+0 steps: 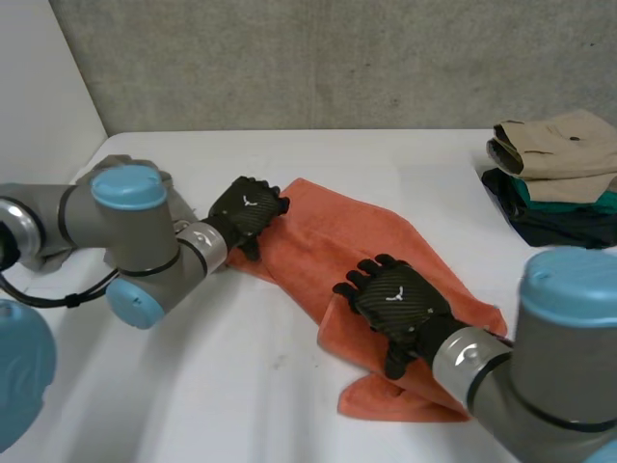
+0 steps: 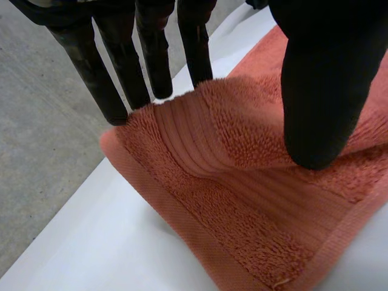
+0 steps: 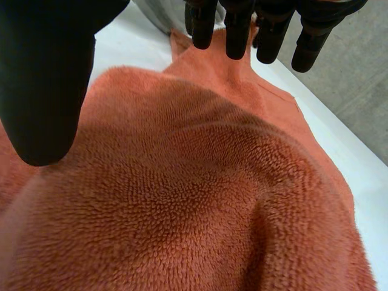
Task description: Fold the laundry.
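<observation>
Pinching the far left corner of the towel (image 1: 386, 231) with the left hand (image 1: 249, 207), thumb in front and fingers (image 2: 159, 60) behind, likely to lift it for a fold. Moving the right hand (image 1: 390, 299) over the near right part, fingers apart and gripping nothing, maybe to keep it down. Lying rumpled mid tabletop (image 1: 241, 386), well apart from the folded pile (image 1: 554, 164) far right.

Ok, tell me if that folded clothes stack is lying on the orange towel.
No, the folded clothes stack sits on the white table at its far right, with bare tabletop between it and the orange towel.
</observation>
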Available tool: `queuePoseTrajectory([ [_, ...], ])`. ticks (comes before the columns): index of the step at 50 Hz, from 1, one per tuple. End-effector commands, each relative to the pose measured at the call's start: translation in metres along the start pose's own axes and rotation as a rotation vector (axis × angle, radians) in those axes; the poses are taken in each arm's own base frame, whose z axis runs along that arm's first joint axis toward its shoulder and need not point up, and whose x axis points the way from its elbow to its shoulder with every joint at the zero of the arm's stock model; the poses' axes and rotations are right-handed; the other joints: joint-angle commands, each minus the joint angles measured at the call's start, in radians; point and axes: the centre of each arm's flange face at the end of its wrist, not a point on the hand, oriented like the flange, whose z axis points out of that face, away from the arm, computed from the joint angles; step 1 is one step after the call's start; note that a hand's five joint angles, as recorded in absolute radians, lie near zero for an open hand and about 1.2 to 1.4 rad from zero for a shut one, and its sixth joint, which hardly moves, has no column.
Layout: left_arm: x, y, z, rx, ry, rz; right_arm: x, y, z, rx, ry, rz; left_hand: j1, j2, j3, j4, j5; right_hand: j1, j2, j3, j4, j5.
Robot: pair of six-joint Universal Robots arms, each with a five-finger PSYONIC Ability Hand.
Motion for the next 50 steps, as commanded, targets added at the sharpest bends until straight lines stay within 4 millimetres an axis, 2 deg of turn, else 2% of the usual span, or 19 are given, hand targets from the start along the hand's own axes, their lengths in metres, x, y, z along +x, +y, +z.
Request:
queuePoseTrajectory([
  [1, 0.006, 0.017, 0.017, -0.001, 0.001, 0.012, -0.006, 0.016, 0.023, -0.006, 0.042, -0.048, 0.430, 0.432, 0.432, 0.437, 0.434, 0.097, 0.114, 0.115, 0.113, 0.099],
  [5, 0.010, 0.020, 0.021, -0.001, 0.003, 0.046, -0.005, 0.019, 0.028, -0.011, 0.044, -0.079, 0.940, 0.943, 0.942, 0.947, 0.944, 0.469, 0.486, 0.487, 0.485, 0.471],
  [6, 0.011, 0.020, 0.022, -0.001, 0.004, 0.051, -0.004, 0.019, 0.029, -0.011, 0.046, -0.081, 0.941, 0.944, 0.943, 0.948, 0.945, 0.549, 0.566, 0.566, 0.565, 0.551],
  [9, 0.010, 0.019, 0.022, -0.009, -0.014, 0.071, 0.001, 0.016, 0.030, -0.004, 0.055, -0.085, 0.941, 0.944, 0.943, 0.948, 0.945, 1.106, 1.123, 1.123, 1.122, 1.108],
  [12, 0.009, 0.014, 0.019, -0.033, -0.054, 0.076, 0.005, 0.011, 0.030, 0.004, 0.069, -0.087, 0.941, 0.944, 0.943, 0.948, 0.945, 1.168, 1.185, 1.186, 1.184, 1.170],
  [14, 0.003, 0.000, 0.015, -0.030, -0.091, 0.085, 0.008, 0.007, 0.027, 0.014, 0.079, -0.078, 0.941, 0.944, 0.943, 0.948, 0.945, 1.168, 1.185, 1.186, 1.184, 1.170],
  [15, -0.006, -0.021, 0.006, -0.018, -0.135, 0.091, 0.017, -0.007, 0.020, 0.050, 0.111, -0.082, 0.941, 0.944, 0.943, 0.948, 0.945, 1.168, 1.185, 1.186, 1.184, 1.170],
  [18, -0.017, -0.048, -0.014, -0.026, -0.183, 0.086, 0.048, -0.035, 0.000, 0.117, 0.212, -0.087, 0.941, 0.944, 0.943, 0.948, 0.945, 1.168, 1.185, 1.186, 1.184, 1.170],
  [19, -0.022, -0.064, -0.031, -0.031, -0.200, 0.087, 0.076, -0.048, -0.016, 0.138, 0.293, -0.085, 0.941, 0.944, 0.943, 0.948, 0.945, 1.168, 1.185, 1.186, 1.184, 1.170],
  [22, -0.030, -0.092, -0.057, -0.016, -0.222, 0.088, 0.111, -0.059, -0.036, 0.129, 0.371, -0.066, 0.941, 0.944, 0.943, 0.948, 0.945, 1.168, 1.185, 1.186, 1.184, 1.170],
  [23, -0.033, -0.111, -0.076, 0.004, -0.235, 0.087, 0.118, -0.063, -0.040, 0.130, 0.382, -0.061, 0.941, 0.944, 0.943, 0.948, 0.945, 1.168, 1.185, 1.186, 1.184, 1.170],
  [26, -0.039, -0.134, -0.101, 0.034, -0.256, 0.072, 0.140, -0.075, -0.052, 0.121, 0.395, -0.016, 0.941, 0.944, 0.943, 0.948, 0.945, 1.168, 1.185, 1.186, 1.184, 1.170],
  [27, -0.042, -0.148, -0.118, 0.062, -0.270, 0.054, 0.146, -0.077, -0.055, 0.113, 0.398, 0.001, 0.941, 0.944, 0.943, 0.948, 0.945, 1.168, 1.185, 1.186, 1.184, 1.170],
  [31, -0.046, -0.172, -0.152, 0.104, -0.291, 0.004, 0.182, -0.083, -0.072, 0.055, 0.452, 0.051, 0.941, 0.944, 0.943, 0.948, 0.945, 1.168, 1.185, 1.186, 1.184, 1.170],
  [35, -0.040, -0.170, -0.169, 0.055, -0.263, -0.029, 0.203, -0.081, -0.082, -0.014, 0.450, 0.099, 0.941, 0.944, 0.943, 0.948, 0.945, 1.168, 1.185, 1.186, 1.184, 1.170],
  [39, -0.028, -0.147, -0.164, -0.054, -0.208, -0.057, 0.209, -0.058, -0.062, -0.100, 0.352, 0.142, 0.941, 0.944, 0.943, 0.948, 0.945, 1.168, 1.185, 1.186, 1.184, 1.170],
  [46, -0.020, -0.095, -0.118, -0.213, -0.174, -0.087, 0.219, -0.034, -0.030, -0.127, 0.316, 0.169, 0.941, 0.944, 0.943, 0.948, 0.945, 1.168, 1.185, 1.186, 1.184, 1.170],
  [49, -0.026, -0.088, -0.096, -0.199, -0.201, -0.083, 0.228, -0.025, -0.013, -0.087, 0.342, 0.164, 0.941, 0.944, 0.943, 0.948, 0.945, 1.168, 1.185, 1.186, 1.184, 1.170],
  [50, -0.036, -0.089, -0.079, -0.153, -0.240, -0.075, 0.234, -0.025, -0.003, -0.037, 0.373, 0.145, 0.941, 0.944, 0.943, 0.948, 0.945, 1.168, 1.185, 1.186, 1.184, 1.170],
])
